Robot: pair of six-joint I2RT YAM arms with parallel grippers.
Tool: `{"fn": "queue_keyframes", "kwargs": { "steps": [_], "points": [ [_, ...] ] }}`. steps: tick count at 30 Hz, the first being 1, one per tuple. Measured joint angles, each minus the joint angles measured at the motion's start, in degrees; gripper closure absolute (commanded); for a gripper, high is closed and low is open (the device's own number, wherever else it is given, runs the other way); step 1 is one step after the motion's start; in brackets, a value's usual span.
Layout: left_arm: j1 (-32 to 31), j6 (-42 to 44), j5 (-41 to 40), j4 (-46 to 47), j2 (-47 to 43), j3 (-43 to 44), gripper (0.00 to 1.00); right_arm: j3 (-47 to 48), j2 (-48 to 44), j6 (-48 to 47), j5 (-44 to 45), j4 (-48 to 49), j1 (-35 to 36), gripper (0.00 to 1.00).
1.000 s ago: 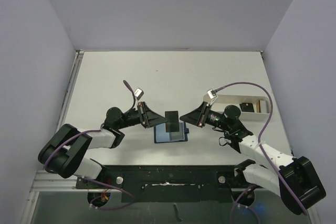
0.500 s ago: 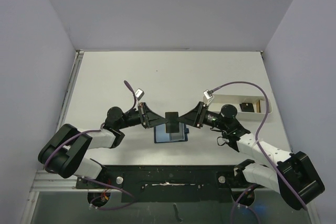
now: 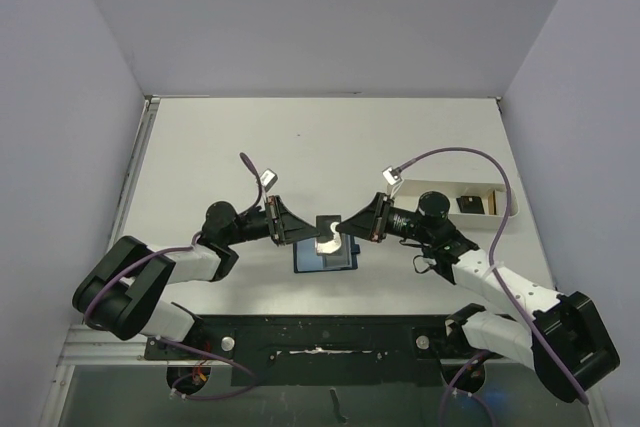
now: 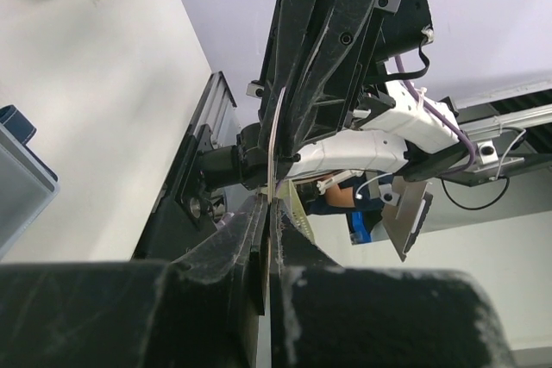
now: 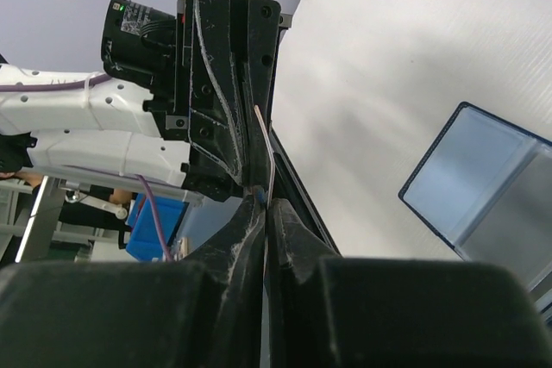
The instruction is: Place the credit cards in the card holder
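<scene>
Above one card holder [image 3: 320,260], left pincer [image 3: 311,231] and right pincer [image 3: 341,230] gripping one credit card [image 3: 327,239].

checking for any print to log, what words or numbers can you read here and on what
No text here can be read.
the sticker on the left arm: print too small to read.
the card: washed out by glare, no print visible.
the wallet: no markings visible.

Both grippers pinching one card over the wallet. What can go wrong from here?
1. The card looks bowed between the left gripper and right gripper, both shut on it; more squeeze may crease it or spring it loose.
2. It sits above the card holder, not in a pocket; released, it may land flat.
</scene>
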Motion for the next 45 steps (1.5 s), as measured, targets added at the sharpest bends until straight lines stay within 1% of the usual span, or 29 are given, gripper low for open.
{"fn": "queue_keyframes", "kwargs": {
  "steps": [5,8,10,12,14,16,18,20,21,22,31,32,34,36,39,43,44,45],
  "points": [
    [0.0,0.63,0.79,-1.33,-1.05,0.22,1.0,0.76,-1.16,-1.68,-0.92,-3.06,-0.04,0.95],
    [0.0,1.16,1.2,-2.14,-2.21,0.22,1.0,0.85,-1.99,-2.12,-1.73,-3.91,-0.02,1.0],
    [0.0,1.33,1.57,-2.27,-2.75,0.24,1.0,0.85,-2.58,-2.29,-2.45,-4.0,-0.02,1.0],
    [-0.02,1.51,1.95,-2.56,-3.37,0.33,0.96,0.83,-2.86,-2.21,-3.08,-3.8,-0.02,1.0],
    [-0.04,1.62,2.12,-2.64,-3.76,0.42,0.96,0.66,-3.1,-1.68,-3.41,-3.02,-0.04,1.0],
    [0.02,1.64,2.19,-2.75,-4.09,0.42,1.0,-0.04,-3.65,-0.94,-3.56,-1.81,-0.24,1.0],
    [0.11,1.62,2.19,-2.75,-4.26,0.44,1.0,-0.83,-4.07,-0.02,-3.63,-0.7,-0.72,1.0],
    [0.11,1.46,2.25,-2.69,-4.28,0.42,0.97,-1.51,-4.11,0.96,-3.63,0.61,-0.74,1.0],
    [0.11,1.42,2.29,-2.6,-4.28,0.42,0.97,-1.86,-4.11,1.46,-3.61,1.36,-0.74,1.0],
    [0.11,1.36,2.4,-2.51,-4.28,0.44,1.0,-2.25,-4.11,1.97,-3.63,2.14,-0.74,1.0],
    [0.09,0.76,2.73,-1.88,-4.63,0.44,1.0,-4.37,-4.09,6.25,-3.87,7.98,-0.81,1.0],
    [0.09,0.59,2.78,-1.68,-4.68,0.42,1.0,-4.55,-4.09,6.6,-4.11,8.46,-0.96,0.99],
    [0.07,0.37,2.89,-1.27,-4.76,0.42,1.0,-4.74,-4.09,7.1,-4.72,8.94,-1.46,0.95],
    [0.55,0.07,3.39,-1.03,-5.07,0.35,1.0,-4.76,-4.11,7.15,-5.2,9.07,-2.8,0.94],
    [1.2,-0.09,3.87,-0.68,-5.77,0.31,1.0,-4.76,-4.11,7.1,-5.07,9.03,-4.44,1.0],
    [1.25,-0.04,4.44,-0.13,-6.1,0.31,1.0,-4.76,-4.11,7.06,-5.11,9.01,-4.48,1.0],
    [1.25,-0.02,4.55,-0.11,-6.1,0.31,0.98,-4.76,-4.11,7.08,-5.11,8.98,-4.48,1.0],
    [1.27,0.11,4.57,-0.11,-6.1,0.31,0.91,-4.79,-4.11,7.1,-5.11,9.03,-4.5,1.0]
  ]
}}
